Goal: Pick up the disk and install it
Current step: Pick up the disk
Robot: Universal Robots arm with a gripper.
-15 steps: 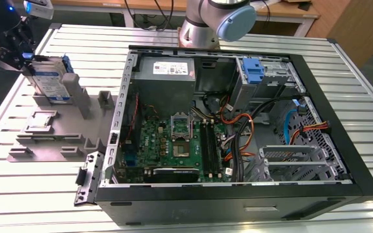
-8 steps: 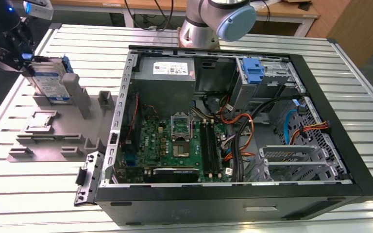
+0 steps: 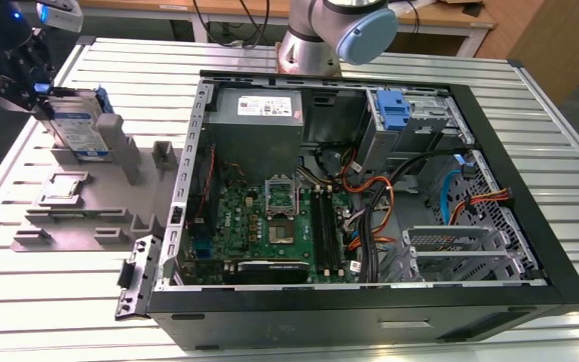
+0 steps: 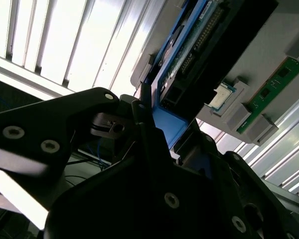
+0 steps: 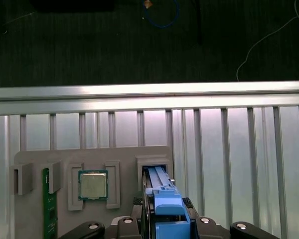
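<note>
Hand (image 3: 40,90): closed on the top end of the disk, one finger (image 4: 143,107) pressed against each side of its blue carrier.
Disk (image 3: 81,124): standing on edge in a slot of the grey fixture (image 3: 88,219), at the exterior view's left (label side facing the fixture's other pockets).
Computer case (image 3: 370,188): lying open on the worktop (image 3: 48,302), well apart from the disk, just beside the fixture.
Fixture's other pockets: in the first wrist view, a processor chip (image 5: 93,185) lies flat and a green memory stick (image 5: 49,204) sits near it.
</note>
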